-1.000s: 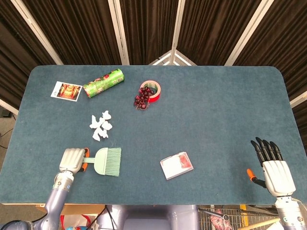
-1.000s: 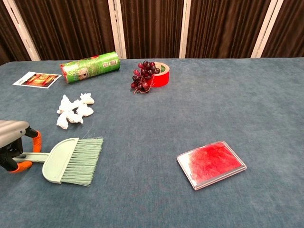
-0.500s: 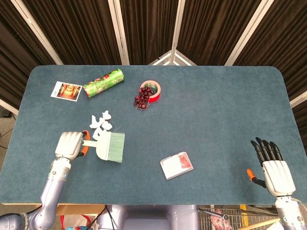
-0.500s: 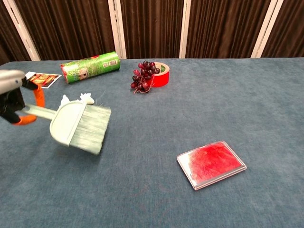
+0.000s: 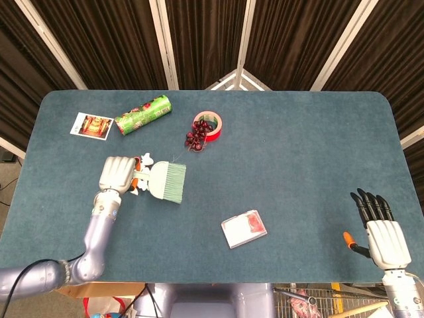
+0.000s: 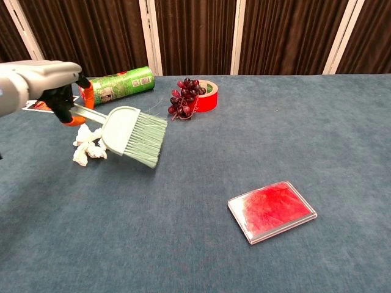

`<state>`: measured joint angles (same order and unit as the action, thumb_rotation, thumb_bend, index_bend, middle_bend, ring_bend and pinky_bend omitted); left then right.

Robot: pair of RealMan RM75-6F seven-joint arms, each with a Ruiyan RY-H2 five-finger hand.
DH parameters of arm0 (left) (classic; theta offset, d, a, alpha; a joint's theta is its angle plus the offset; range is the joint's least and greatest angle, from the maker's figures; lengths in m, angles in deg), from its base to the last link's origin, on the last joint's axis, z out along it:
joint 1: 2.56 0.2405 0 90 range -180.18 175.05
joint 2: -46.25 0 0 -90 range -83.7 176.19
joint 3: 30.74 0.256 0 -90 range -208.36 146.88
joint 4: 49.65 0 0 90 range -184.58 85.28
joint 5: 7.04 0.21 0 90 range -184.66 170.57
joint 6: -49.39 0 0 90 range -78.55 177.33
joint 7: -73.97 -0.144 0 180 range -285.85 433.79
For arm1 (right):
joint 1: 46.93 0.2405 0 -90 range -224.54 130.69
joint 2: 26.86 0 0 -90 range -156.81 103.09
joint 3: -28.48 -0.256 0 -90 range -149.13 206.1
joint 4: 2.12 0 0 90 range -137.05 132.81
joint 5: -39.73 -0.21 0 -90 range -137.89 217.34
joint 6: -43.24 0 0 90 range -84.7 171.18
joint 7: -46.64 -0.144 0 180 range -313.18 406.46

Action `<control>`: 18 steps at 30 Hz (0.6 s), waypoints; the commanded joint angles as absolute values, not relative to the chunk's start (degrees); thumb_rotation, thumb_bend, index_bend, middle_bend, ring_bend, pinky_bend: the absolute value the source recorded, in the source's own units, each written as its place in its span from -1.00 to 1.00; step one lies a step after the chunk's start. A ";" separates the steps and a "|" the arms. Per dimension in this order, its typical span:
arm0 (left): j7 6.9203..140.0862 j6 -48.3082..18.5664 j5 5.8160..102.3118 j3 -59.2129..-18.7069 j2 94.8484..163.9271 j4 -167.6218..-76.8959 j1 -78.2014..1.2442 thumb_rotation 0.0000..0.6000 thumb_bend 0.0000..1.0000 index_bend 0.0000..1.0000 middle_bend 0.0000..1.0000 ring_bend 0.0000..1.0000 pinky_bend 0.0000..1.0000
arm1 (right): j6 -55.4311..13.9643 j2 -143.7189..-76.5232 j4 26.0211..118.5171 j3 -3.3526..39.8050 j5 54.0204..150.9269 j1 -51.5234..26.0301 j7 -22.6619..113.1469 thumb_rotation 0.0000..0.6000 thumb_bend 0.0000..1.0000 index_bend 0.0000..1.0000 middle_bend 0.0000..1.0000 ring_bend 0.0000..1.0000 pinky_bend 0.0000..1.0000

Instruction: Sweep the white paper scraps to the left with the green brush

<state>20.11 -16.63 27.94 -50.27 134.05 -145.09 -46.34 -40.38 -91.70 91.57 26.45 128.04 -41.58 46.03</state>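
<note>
My left hand (image 5: 117, 173) (image 6: 38, 80) grips the handle of the green brush (image 5: 167, 181) (image 6: 131, 135) and holds it off the table, bristles pointing right and down. The brush hangs just right of the white paper scraps (image 6: 87, 148) (image 5: 145, 159), covering part of the pile in both views. My right hand (image 5: 380, 232) hovers open at the table's front right corner, far from the scraps, and shows only in the head view.
At the back lie a green can (image 5: 143, 114) on its side, a photo card (image 5: 91, 126), a red tape roll (image 5: 211, 124) and dark grapes (image 5: 196, 138). A clear case with red filling (image 5: 244, 228) sits front centre.
My left hand lifted the brush off the table and carried it away from me and to the right, from in front of the scraps to over their right side. The right hand stayed put.
</note>
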 commanded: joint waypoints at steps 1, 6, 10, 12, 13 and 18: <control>17.89 -15.12 23.85 -51.05 136.93 -140.09 -49.83 1.00 0.43 0.53 1.00 1.00 1.00 | -40.26 -91.62 91.57 26.38 127.86 -41.56 45.81 1.00 -0.36 -1.00 -1.00 -1.00 -1.00; 17.15 -14.00 20.70 -49.25 137.95 -134.88 -50.91 1.00 0.44 0.53 1.00 1.00 1.00 | -39.56 -91.53 91.43 26.37 127.20 -41.46 45.32 1.00 -0.36 -1.00 -1.00 -1.00 -1.00; 18.01 -13.01 19.13 -47.27 136.02 -132.52 -49.54 1.00 0.44 0.54 1.00 1.00 1.00 | -39.39 -91.47 91.62 26.39 127.00 -41.47 45.62 1.00 -0.36 -1.00 -1.00 -1.00 -1.00; 19.11 -12.96 18.91 -46.77 133.84 -132.40 -48.41 1.00 0.44 0.54 1.00 1.00 1.00 | -39.38 -91.51 91.78 26.51 127.11 -41.50 45.93 1.00 -0.36 -1.00 -1.00 -1.00 -1.00; 19.75 -12.76 18.96 -46.44 132.26 -132.73 -47.72 1.00 0.44 0.54 1.00 1.00 1.00 | -39.36 -91.51 91.85 26.61 127.18 -41.54 46.09 1.00 -0.36 -1.00 -1.00 -1.00 -1.00; 23.39 -12.07 19.37 -44.85 125.26 -132.85 -43.98 1.00 0.44 0.54 1.00 1.00 1.00 | -39.56 -91.55 91.97 26.74 127.33 -41.68 46.83 1.00 -0.36 -1.00 -1.00 -1.00 -1.00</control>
<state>21.26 -12.64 19.28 -45.89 128.28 -132.85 -46.08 -39.52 -91.57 91.97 26.73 127.30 -41.66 46.80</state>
